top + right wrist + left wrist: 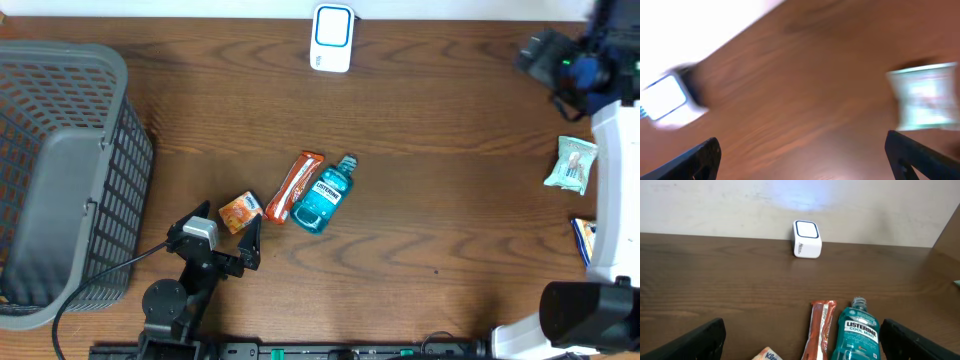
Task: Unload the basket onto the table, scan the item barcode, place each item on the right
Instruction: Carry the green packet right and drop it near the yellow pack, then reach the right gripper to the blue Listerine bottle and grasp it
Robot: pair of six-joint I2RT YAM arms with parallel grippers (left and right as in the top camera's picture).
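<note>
item: three candidates mid-table. The mouthwash bottle [324, 195] lies on its side, the snack bar [296, 186] touches it, and the orange packet [240, 211] is just beside the bar. You can't tell which goes next.
scanner [332, 38]: at the far edge, well apart from all three.
left gripper [228, 228]: jaws wide and empty, orange packet just ahead.
right gripper [802, 157]: wide and empty, view blurred, green packet [572, 165] nearby.
risk, crowding: close on the packet and you likely nudge the bar into the bottle.
risk, roll: the bottle is flat-sided, so an off-centre pinch probably won't roll it away.
risk, barcode: none is visible on any item, so showing the wrong face means no read.
risk, arms: both reaching for the scanner could clash.
</note>
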